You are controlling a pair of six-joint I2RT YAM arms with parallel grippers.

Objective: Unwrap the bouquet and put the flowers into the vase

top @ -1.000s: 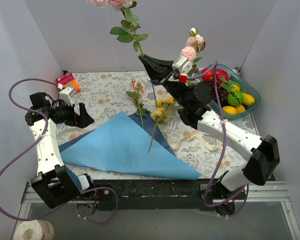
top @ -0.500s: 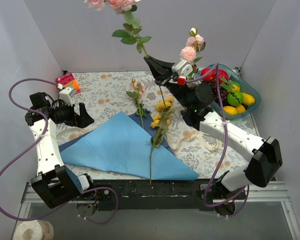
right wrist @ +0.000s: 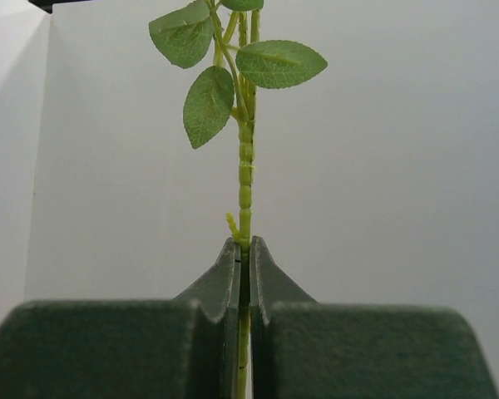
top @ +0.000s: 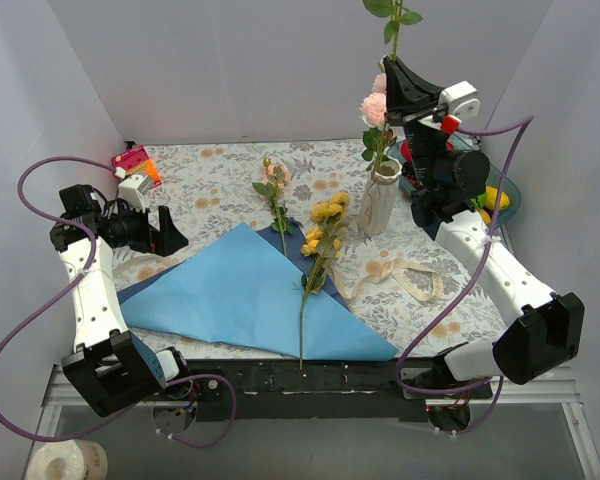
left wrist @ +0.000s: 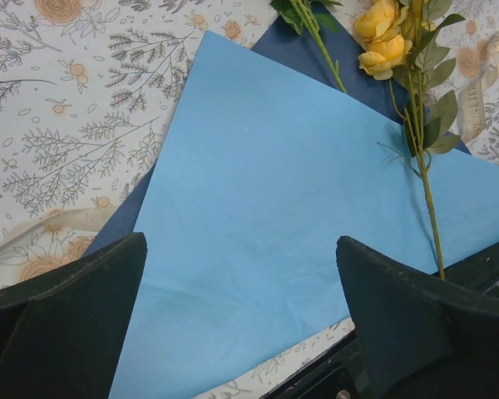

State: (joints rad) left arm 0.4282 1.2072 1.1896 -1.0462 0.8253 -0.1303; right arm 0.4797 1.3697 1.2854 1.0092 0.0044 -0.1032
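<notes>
My right gripper (top: 394, 66) is high at the back right, directly over the white ribbed vase (top: 377, 203). It is shut on an upright green flower stem (right wrist: 245, 187) with leaves (top: 394, 10); its blooms are above the frame. Pink flowers (top: 376, 106) stand in the vase. I cannot tell where the held stem's lower end is. A yellow flower stem (top: 314, 252) and a small pink one (top: 275, 186) lie by the unfolded blue paper (top: 242, 297). My left gripper (top: 166, 231) hovers open at the left, over the paper (left wrist: 266, 216).
A cream ribbon (top: 402, 277) lies loose right of the paper. A teal fruit basket (top: 504, 196) stands behind my right arm at the back right. A small red and orange box (top: 135, 161) sits at the back left. White walls close in on three sides.
My right arm has swung the held stem from the middle back to the right and stood it upright over the vase. The yellow stem slid toward the near edge. The left arm stayed put.
</notes>
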